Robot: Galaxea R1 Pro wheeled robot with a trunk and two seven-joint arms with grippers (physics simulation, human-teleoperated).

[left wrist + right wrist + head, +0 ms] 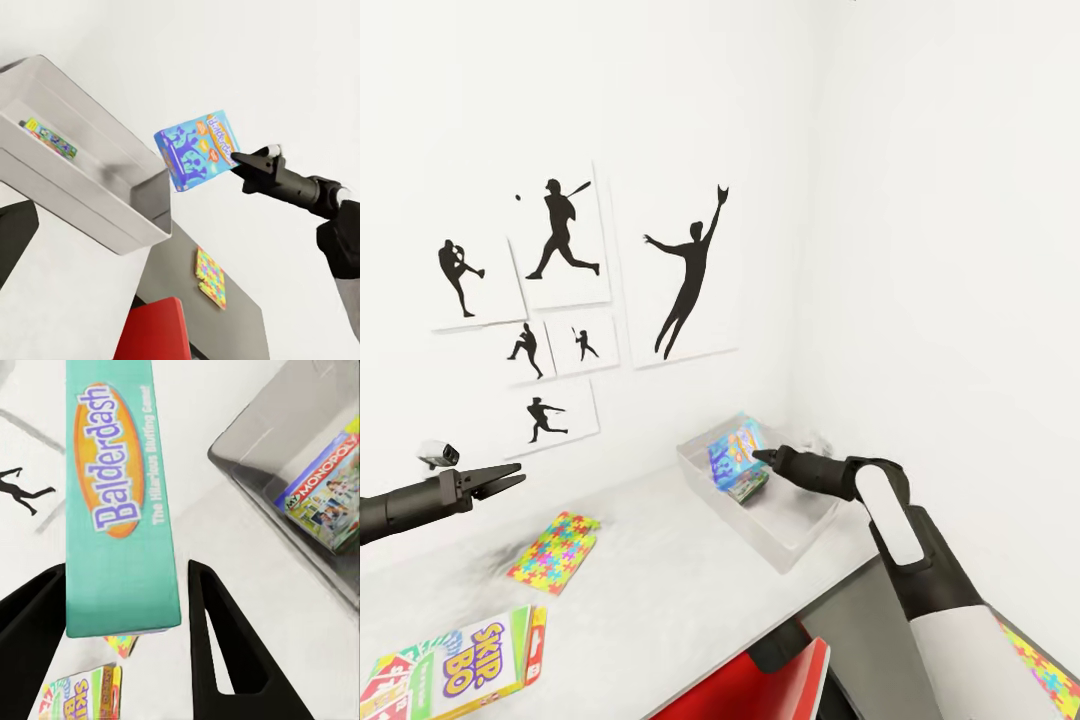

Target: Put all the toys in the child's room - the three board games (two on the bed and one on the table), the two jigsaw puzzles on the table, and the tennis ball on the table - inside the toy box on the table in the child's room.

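- The child's room meets in a far corner of plain white walls; black baseball-player silhouette prints (575, 300) hang on the left wall above the table.
- The table (660, 590) is a pale grey top running from the near left toward the far corner, with a red chair back (760, 690) at its near edge.
- The right gripper (765, 457) holds the small blue board game (734, 447) tilted on edge just over the toy box, one long side up toward the wall corner; in the right wrist view its teal "Balderdash" side (120, 495) runs lengthwise away between the two black fingers (217, 645), which stand on either side of it.
- The toy box (800, 535) sits at the far right end of the table and contains the green-edged board game (326, 499), marked "Monopoly", lying against one wall.
- One jigsaw puzzle (555, 550) lies flat on the table, left of the toy box and well apart from it.
- The "SKIP-BO" box (460, 665) lies flat at the near left.
- The left gripper (500, 480) hovers over the table's left side, jaws wide open, holding nothing.
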